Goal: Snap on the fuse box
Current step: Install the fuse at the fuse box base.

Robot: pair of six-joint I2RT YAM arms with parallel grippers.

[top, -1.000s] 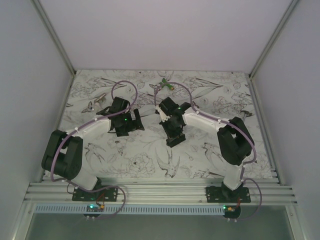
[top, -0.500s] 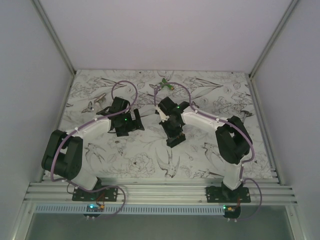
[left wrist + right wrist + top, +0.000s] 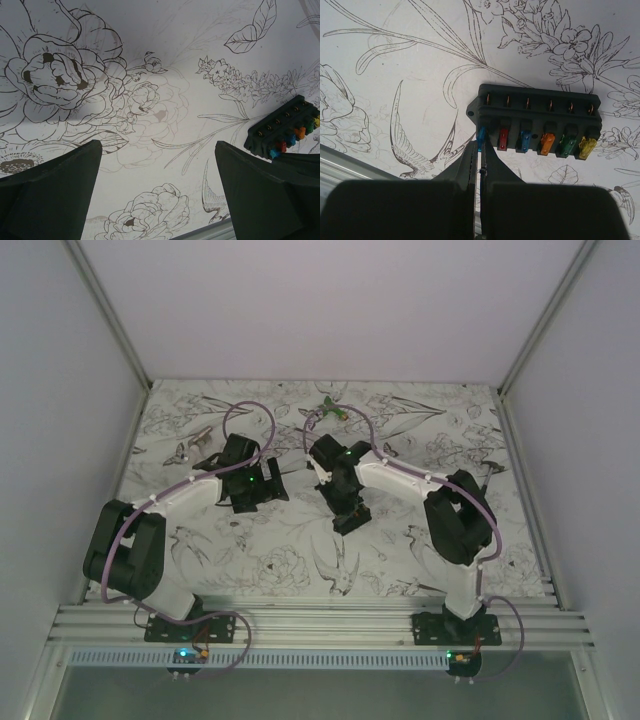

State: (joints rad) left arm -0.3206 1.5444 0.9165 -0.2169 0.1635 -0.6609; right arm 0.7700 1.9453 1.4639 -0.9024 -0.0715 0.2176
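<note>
**R wrist view, seating step.** The fuse box (image 3: 535, 107) lies flat on the table (image 3: 395, 30), mid-field, just ahead of the R gripper (image 3: 480, 150), w/ six fuses in a row along its near edge. R gripper: jaws closed, tips meeting at the end blue fuse (image 3: 481, 136), leftmost in the row. A blue sliver shows betw. the fingers, but pinch vs. plain push cannot be told. L gripper (image 3: 157, 145): jaws fully apart, nothing betw. them, hovering over the table w/ the fuse box off to its right, not touching. Judged step: pressing the end fuse home. To do it well, keep the tips centred on the fuse and push straight along its slot w/ no sideways lean. Nothing is seen holding the fuse box, so an off-axis push would prob. slide or tip it. The L gripper looks free to brace the far side if it creeps. The red fuse (image 3: 503, 138) sits next door, so keep the fingers narrow. Done when the blue top sits level w/ the other five.
</note>
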